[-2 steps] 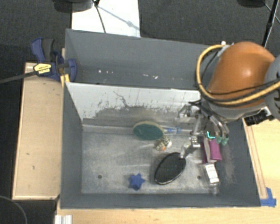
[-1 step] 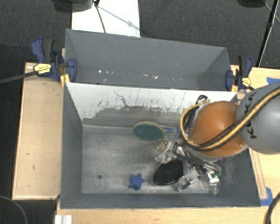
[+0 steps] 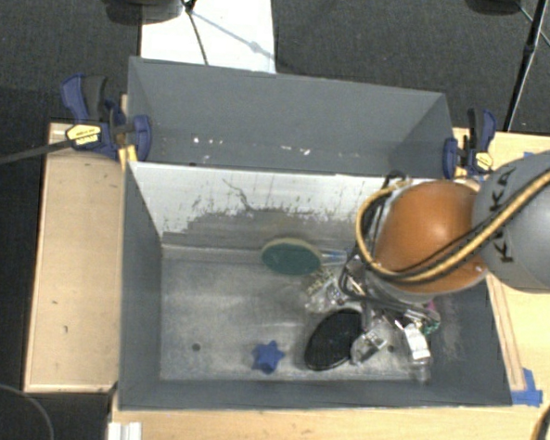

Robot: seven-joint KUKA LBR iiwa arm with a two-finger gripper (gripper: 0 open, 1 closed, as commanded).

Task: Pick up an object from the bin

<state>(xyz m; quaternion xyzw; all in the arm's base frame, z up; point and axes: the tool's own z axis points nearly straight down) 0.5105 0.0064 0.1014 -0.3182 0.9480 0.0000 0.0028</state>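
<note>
Hand [image 3: 372, 339] and wrist are seen low in the right front part of the grey bin [image 3: 214, 299], beneath the orange cover [image 3: 423, 235] of the arm [image 3: 534, 230], which comes in from the right. How far the hand is open cannot be told, because its working end is lost among wrist parts and cables. Nothing can be made out as held by it.

As far as can be judged, the task is at the approach and nothing has been picked. Every thing in the bin rests on the floor, and none is raised. A grip has yet to be made sure, and the lift clear of the bin is left to be done.

A black oval thing [image 3: 331, 341] lies nearest, just beside the hand on its left and perhaps touching it, close to the front wall. It is taken as the likeliest thing to be picked, though this is only a judgement from nearness. It is dark, rounded and rather flat, with its long axis running from lower left to upper right. Its material cannot be told.

A small blue star-like piece [image 3: 267, 356] lies apart to the left of it. A green oval disc [image 3: 289, 257] is set at the foot of the back wall, and a pale, glinting crumpled scrap [image 3: 322, 288] is seen between that disc and the hand.
</note>
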